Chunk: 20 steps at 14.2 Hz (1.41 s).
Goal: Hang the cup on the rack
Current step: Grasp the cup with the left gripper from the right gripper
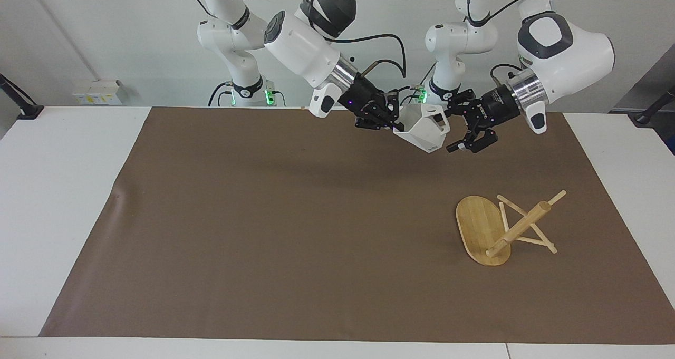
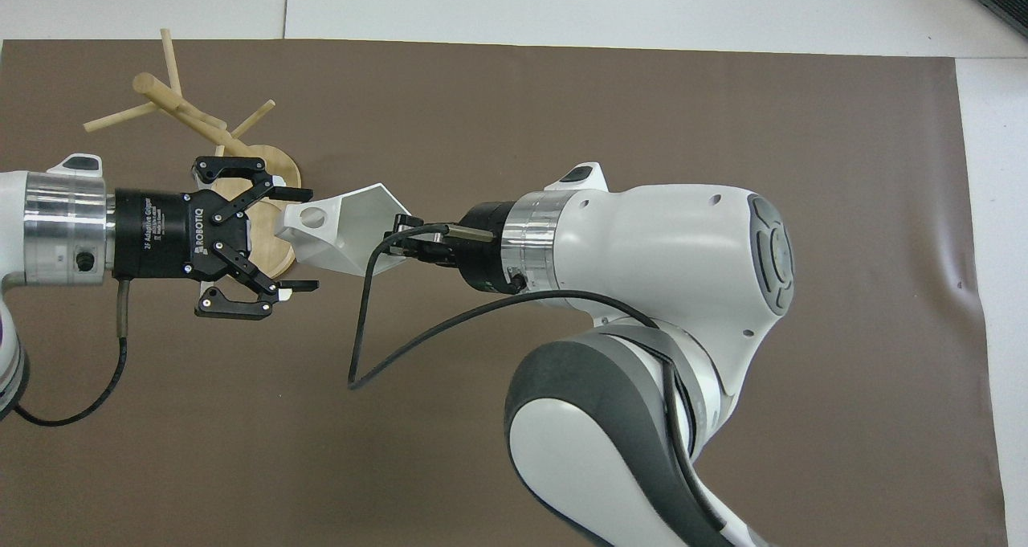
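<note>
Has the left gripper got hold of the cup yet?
Cannot tell. In the overhead view the open left gripper brackets the handle end of the cup, one finger meeting its edge; neither view shows contact or gap plainly. The right gripper holds the cup.

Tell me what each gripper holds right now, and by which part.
The right gripper holds the faceted white cup by its rim wall, opposite the handle. The left gripper is open around the handle end, gripping nothing yet.

The counter [image 1: 63,190] is white and carries a brown mat [image 1: 295,232] over most of its top. On the mat, toward the left arm's end, the rack [image 1: 482,230] stands upright, post and pegs up off the mat
</note>
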{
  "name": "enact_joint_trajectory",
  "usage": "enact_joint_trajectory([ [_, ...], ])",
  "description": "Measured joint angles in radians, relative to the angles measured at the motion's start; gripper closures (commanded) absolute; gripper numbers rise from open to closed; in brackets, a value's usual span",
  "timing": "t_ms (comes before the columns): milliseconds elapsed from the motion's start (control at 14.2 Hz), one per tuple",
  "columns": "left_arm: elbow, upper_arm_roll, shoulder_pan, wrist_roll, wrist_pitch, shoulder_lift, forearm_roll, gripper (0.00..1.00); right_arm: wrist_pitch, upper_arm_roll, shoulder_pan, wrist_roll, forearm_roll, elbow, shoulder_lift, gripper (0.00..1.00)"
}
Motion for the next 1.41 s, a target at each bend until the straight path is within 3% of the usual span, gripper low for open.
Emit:
enact_joint_trajectory([
  [706, -0.014, 0.0, -0.004, -0.004, -0.003, 0.003, 0.001, 0.03, 0.0, 0.006, 0.0, 0.019, 0.0, 0.0, 0.002, 1.0],
  [776, -0.014, 0.0, -0.004, -0.003, -0.003, 0.003, 0.001, 0.31, 0.0, 0.006, 0.0, 0.019, 0.0, 0.0, 0.002, 1.0],
  [847, -0.014, 0.0, -0.004, -0.003, -0.003, 0.003, 0.001, 0.73, 0.0, 0.006, 0.0, 0.019, 0.0, 0.0, 0.002, 1.0],
  [917, -0.014, 0.0, -0.005, -0.003, -0.003, 0.003, 0.001, 1.0, 0.0, 0.006, 0.0, 0.019, 0.0, 0.0, 0.002, 1.0],
  [1411, -0.012, 0.005, -0.005, 0.019, 0.001, 0.003, 0.005, 1.0, -0.003, 0.009, 0.0, 0.019, 0.0, 0.0, 0.002, 1.0],
])
